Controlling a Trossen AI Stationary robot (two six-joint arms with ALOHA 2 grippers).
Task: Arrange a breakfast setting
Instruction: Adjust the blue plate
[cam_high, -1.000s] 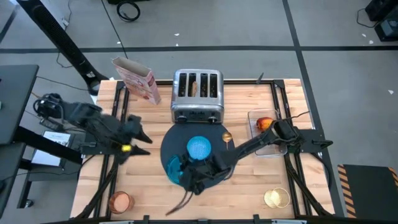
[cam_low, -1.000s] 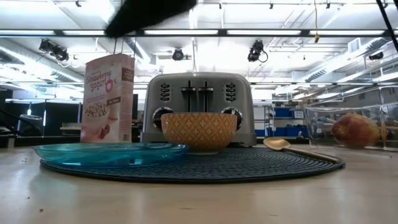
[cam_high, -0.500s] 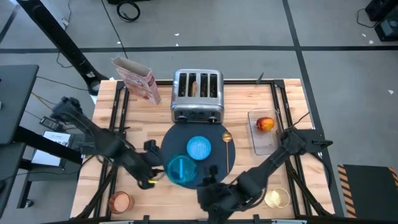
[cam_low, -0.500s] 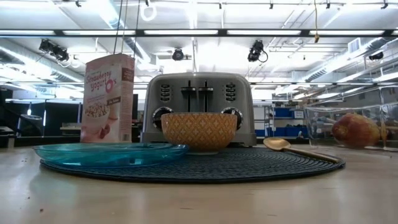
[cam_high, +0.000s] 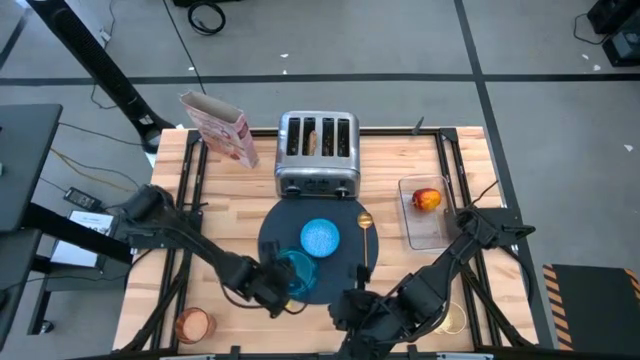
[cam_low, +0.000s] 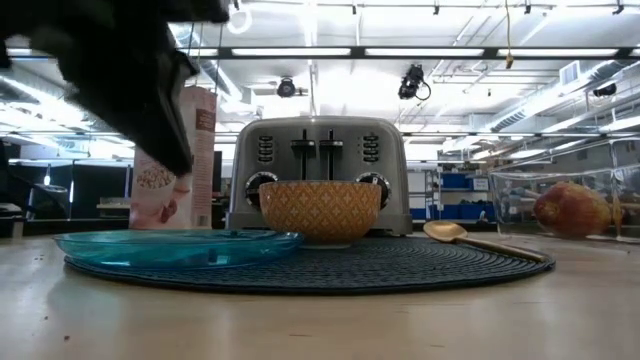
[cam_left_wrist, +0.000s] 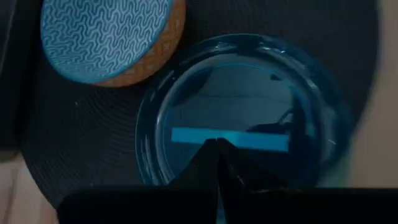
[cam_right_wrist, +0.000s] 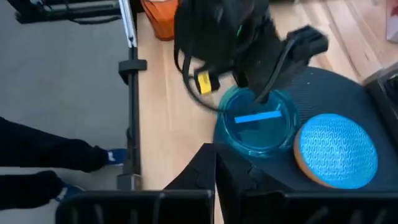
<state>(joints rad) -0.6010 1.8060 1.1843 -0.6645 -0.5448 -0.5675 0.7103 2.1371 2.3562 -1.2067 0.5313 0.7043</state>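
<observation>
The dark navy mat (cam_high: 345, 250) lies before the toaster. On it rest the blue bowl (cam_high: 320, 238), the teal plate (cam_high: 293, 272) at its near left, and the gold spoon (cam_high: 365, 228) at its right. A brown toast slice (cam_high: 312, 140) stands in a toaster slot. The copper cup (cam_high: 193, 325) stands at the near left corner. The red-orange fruit (cam_high: 427, 198) lies in a clear tray. My left gripper (cam_left_wrist: 216, 144) hangs shut above the plate, clear of it in the low view (cam_low: 180, 160). My right gripper (cam_high: 340, 312) is shut near the front edge, holding nothing.
The chrome toaster (cam_high: 317, 150) stands behind the mat and the pink cereal box (cam_high: 220, 125) at the far left. A clear tray (cam_high: 425, 215) lies at the right. A glass (cam_high: 450, 318) stands at the near right, close to my right arm.
My left gripper has swung from the table's left side toward the near right, coming over the teal plate, and has shut. My right gripper has drawn back from the plate toward the near edge. The plate, bowl and spoon have stayed where they were.
</observation>
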